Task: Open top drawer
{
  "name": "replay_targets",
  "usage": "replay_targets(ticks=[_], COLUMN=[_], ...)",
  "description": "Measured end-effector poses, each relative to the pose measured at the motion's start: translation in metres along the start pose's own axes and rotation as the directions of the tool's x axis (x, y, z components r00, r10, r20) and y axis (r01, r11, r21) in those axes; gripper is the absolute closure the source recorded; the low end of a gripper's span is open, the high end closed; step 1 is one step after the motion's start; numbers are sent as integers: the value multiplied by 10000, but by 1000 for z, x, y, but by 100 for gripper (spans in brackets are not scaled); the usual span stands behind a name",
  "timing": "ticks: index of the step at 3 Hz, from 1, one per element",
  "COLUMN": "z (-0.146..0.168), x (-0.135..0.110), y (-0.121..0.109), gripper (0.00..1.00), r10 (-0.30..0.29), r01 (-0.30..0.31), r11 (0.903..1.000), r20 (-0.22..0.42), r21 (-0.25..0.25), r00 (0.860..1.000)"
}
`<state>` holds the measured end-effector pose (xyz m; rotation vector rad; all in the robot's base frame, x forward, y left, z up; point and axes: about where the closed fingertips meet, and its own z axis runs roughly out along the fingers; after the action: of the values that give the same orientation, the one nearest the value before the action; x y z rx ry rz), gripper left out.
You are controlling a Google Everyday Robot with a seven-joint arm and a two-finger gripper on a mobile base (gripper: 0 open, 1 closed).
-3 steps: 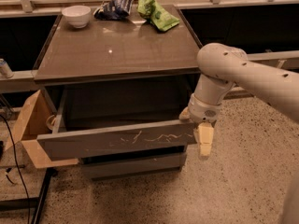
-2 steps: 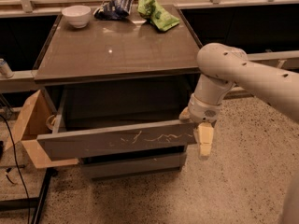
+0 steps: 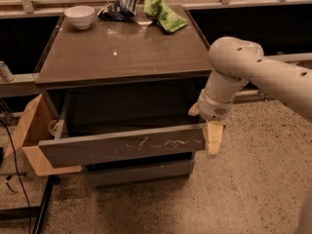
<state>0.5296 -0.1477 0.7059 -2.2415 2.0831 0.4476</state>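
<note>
The top drawer [image 3: 122, 149] stands well out from under the counter [image 3: 122, 52], its scratched front running left to right across the view; the gripper [image 3: 213, 138] hangs at that front's right end, touching or just beside the corner; it is open, not clamped; any further pull would likely run toward the camera, square to the front's long axis.

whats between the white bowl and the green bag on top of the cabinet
In the camera view, a dark blue snack bag lies between them. The gripper is down at the right end of the top drawer.
</note>
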Motion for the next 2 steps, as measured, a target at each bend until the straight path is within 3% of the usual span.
replay_targets(ticks=[1, 2], z=[-10, -13], x=[-6, -14], y=[-15, -43], gripper=[0, 19], r10=[-195, -477], r01=[201, 499], r11=[9987, 9949], r20=[-145, -271], r21=[463, 878], r00=[9997, 9985])
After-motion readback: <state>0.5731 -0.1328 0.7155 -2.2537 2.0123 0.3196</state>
